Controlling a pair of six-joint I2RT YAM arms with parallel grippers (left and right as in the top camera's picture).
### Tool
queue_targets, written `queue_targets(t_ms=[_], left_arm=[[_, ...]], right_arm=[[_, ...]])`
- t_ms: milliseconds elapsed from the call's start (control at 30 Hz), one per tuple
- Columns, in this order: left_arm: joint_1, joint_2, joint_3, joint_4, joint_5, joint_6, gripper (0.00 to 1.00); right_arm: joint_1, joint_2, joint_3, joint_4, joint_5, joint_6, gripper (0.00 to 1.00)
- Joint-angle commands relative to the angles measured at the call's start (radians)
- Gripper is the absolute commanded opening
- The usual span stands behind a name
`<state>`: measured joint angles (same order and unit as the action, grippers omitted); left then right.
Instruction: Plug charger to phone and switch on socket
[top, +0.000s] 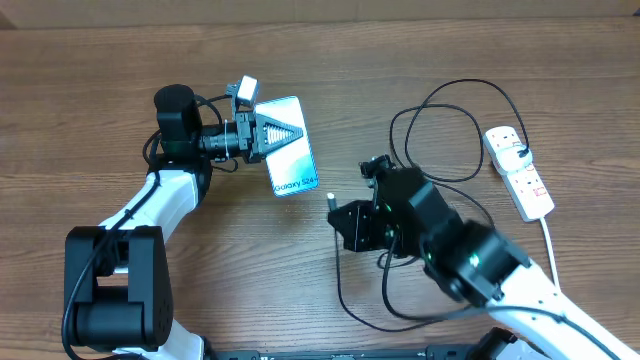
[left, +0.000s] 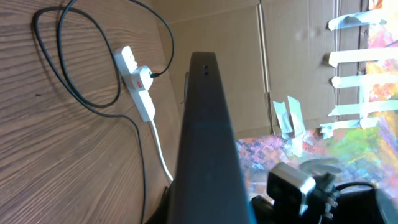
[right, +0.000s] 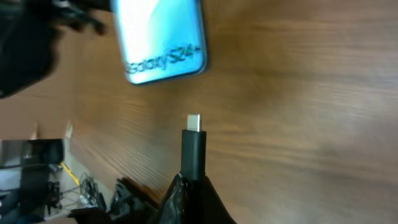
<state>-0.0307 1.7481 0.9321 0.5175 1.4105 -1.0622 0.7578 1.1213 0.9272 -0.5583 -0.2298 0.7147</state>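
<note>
The phone (top: 292, 148), with a light blue screen reading "Galaxy S24", is held off the table by my left gripper (top: 272, 131), which is shut on its far end. In the left wrist view the phone (left: 204, 143) shows edge-on as a dark slab. My right gripper (top: 345, 225) is shut on the charger's black connector (right: 193, 149), whose metal tip points at the phone's lower end (right: 163, 43) with a gap between them. The black cable (top: 440, 130) loops back to the socket (top: 519, 170), a white power strip at the right, also seen in the left wrist view (left: 137, 81).
The wooden table (top: 120, 90) carries only these things. The strip's white cord (top: 548, 245) runs toward the front right edge. Cable loops lie around my right arm (top: 470, 255). Cardboard walls (left: 292, 56) stand beyond the table.
</note>
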Motion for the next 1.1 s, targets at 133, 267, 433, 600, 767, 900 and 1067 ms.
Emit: queue_targets(t_ms=[133,267,433,600,767,900,1067], left_arm=[[-0.002,-0.003,-0.005,0.164,0.043,-0.203,0.04],[-0.008,-0.003,-0.005,0.190,0.048,-0.210,0.04],[-0.033,-0.003,-0.005,0.190,0.038,-0.198,0.04],[-0.050,-0.003,-0.005,0.190,0.014,-0.194,0.04],[-0.058,-0.003,-0.005,0.190,-0.002,-0.176,0.04],[-0.066,-0.003,-0.006,0.190,-0.001,-0.151,0.04],[-0.077,-0.003,-0.006,0.190,-0.001,-0.134,0.04]], right_arm=[[0.027,-0.013,-0.251,0.340,-0.052,-0.013,0.04],[0.027,-0.012,-0.252,0.380,-0.052,-0.050,0.04],[0.027,-0.006,-0.252,0.401,-0.053,-0.097,0.04],[0.027,-0.005,-0.251,0.433,-0.066,-0.152,0.04],[0.027,-0.005,-0.251,0.449,-0.077,-0.168,0.04],[0.027,-0.005,-0.251,0.457,-0.079,-0.167,0.04],[0.027,-0.005,-0.251,0.480,-0.070,-0.166,0.04]])
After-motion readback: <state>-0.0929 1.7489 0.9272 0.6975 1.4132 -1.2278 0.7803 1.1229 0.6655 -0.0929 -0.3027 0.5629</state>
